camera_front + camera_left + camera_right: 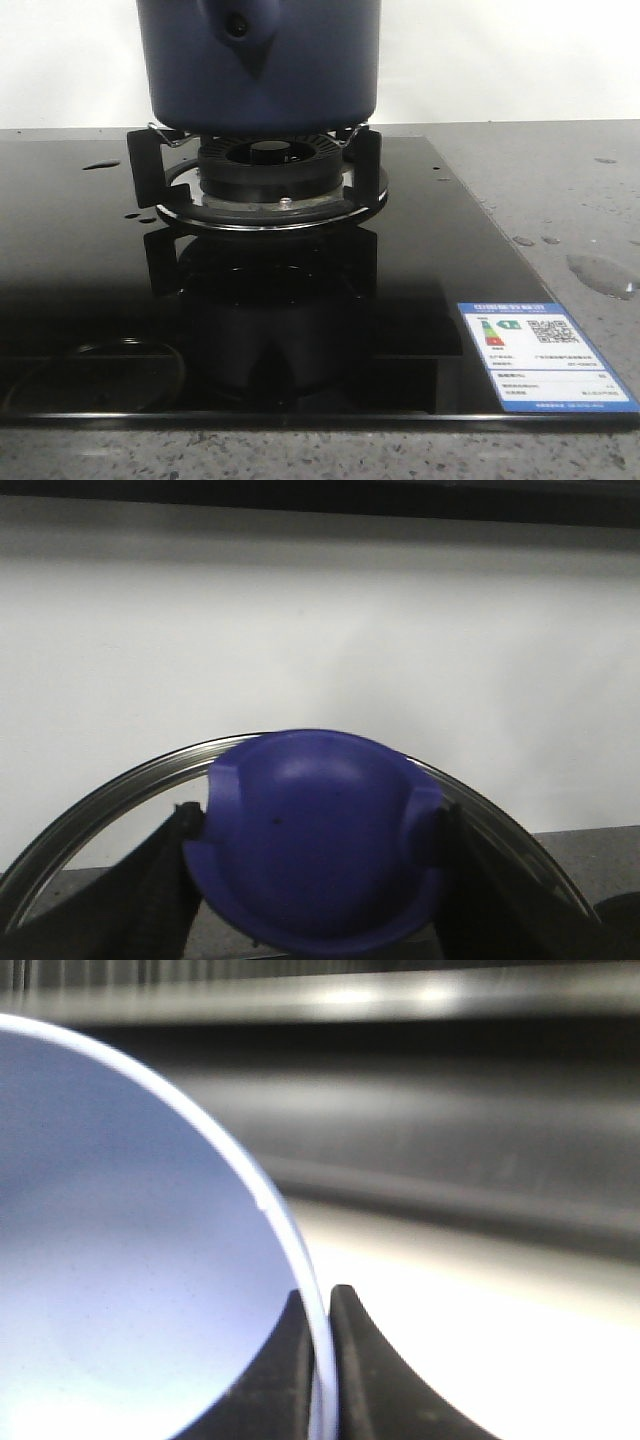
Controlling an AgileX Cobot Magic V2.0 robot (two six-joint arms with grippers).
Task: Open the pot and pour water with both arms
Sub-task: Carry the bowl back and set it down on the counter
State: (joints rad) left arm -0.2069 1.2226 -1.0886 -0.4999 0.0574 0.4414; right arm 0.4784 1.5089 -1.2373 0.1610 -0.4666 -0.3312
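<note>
The pot [258,62] sits on the burner [268,168] of a black glass stove [80,260], handle stub facing us; it looks broad, rigid and probably heavy. In the left wrist view we see the left gripper [315,850] pinching a blue knob [315,840] of a glass lid [90,805], held clear of the pot. The right gripper [322,1360] is pressed onto the thin rim of a pale bowl [120,1260]. Water [602,272] lies as puddles on the counter [560,180], so we judge surfaces slick; glass and bowl rim seem fragile.
</note>
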